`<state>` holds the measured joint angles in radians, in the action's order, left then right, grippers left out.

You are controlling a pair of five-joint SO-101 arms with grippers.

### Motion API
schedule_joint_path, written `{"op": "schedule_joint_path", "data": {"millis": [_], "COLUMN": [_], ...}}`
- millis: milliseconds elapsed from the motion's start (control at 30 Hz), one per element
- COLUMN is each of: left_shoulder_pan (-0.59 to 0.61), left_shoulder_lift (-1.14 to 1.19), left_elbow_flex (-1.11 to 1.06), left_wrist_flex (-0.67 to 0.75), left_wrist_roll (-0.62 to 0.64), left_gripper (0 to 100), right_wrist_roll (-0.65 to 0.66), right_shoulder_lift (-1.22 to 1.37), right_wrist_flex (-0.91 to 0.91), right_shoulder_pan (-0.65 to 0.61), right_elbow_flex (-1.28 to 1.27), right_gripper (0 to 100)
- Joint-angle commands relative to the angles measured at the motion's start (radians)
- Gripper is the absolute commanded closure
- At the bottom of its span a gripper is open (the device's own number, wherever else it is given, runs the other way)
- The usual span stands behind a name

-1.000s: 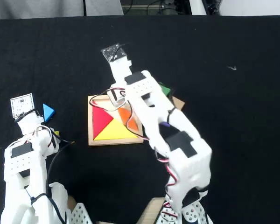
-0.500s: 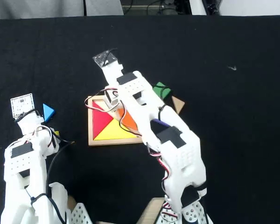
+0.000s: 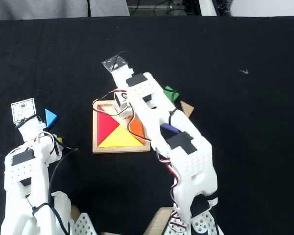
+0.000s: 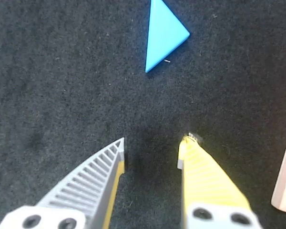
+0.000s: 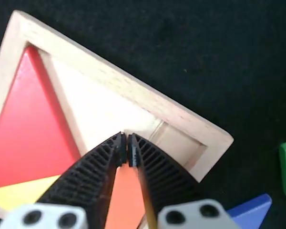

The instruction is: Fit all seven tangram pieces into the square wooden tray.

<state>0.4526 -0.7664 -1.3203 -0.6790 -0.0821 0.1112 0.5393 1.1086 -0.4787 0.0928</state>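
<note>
The square wooden tray [image 3: 120, 149] lies at mid-table and holds a red triangle [image 3: 106, 125], a yellow triangle [image 3: 118, 140] and an orange piece [image 3: 136, 127]. My right arm [image 3: 152, 105] leans over the tray's far side. In the right wrist view, my right gripper [image 5: 124, 143] is shut, its tips over the bare tray floor near the far rim [image 5: 133, 90], with the orange piece [image 5: 126, 200] just beneath the fingers and the red triangle [image 5: 28, 124] beside them. My left gripper [image 4: 152, 148] stands open above black cloth, short of a light blue triangle [image 4: 164, 33].
A green piece [image 3: 170, 93], a tan triangle [image 3: 187, 108] and a dark blue piece [image 3: 169, 128] lie right of the tray, partly under the right arm. The light blue triangle [image 3: 50, 118] sits left of the tray by the left arm [image 3: 27, 161]. Black cloth stretches wide to the right.
My right arm swung left over the tray's far edge, then eased slightly back right, uncovering the green piece. The left arm has kept still.
</note>
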Motion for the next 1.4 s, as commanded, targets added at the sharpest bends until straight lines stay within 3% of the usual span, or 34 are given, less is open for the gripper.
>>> {"op": "schedule_joint_path", "data": {"millis": [0, 433, 800, 1067, 1233, 1367], "left_shoulder_pan": [-0.01, -0.01, -0.01, -0.01, -0.01, -0.01], "left_shoulder_lift": [-0.02, -0.02, -0.02, -0.02, -0.018, -0.017], "left_elbow_flex": [0.01, 0.01, 0.01, 0.01, 0.01, 0.008], "left_wrist_flex": [0.015, 0.015, 0.015, 0.015, 0.015, 0.015], "left_wrist_roll": [0.005, 0.005, 0.005, 0.006, 0.006, 0.006], "left_gripper": [81, 81, 81, 81, 81, 81], "right_wrist_roll": [0.008, 0.009, 0.008, 0.12, 0.29, 0.39], "right_shoulder_lift": [-0.102, -0.139, -0.352, -0.802, -1.038, -1.084], "right_wrist_flex": [-0.002, -0.002, 0.057, 0.249, 0.181, 0.071], "right_shoulder_pan": [0.015, 0.063, 0.095, 0.347, 0.497, 0.603], "right_elbow_flex": [-0.027, -0.077, -0.104, -0.185, -0.499, -0.728], "right_gripper": [98.8, 98.8, 98.7, 98.7, 98.7, 98.0]}}
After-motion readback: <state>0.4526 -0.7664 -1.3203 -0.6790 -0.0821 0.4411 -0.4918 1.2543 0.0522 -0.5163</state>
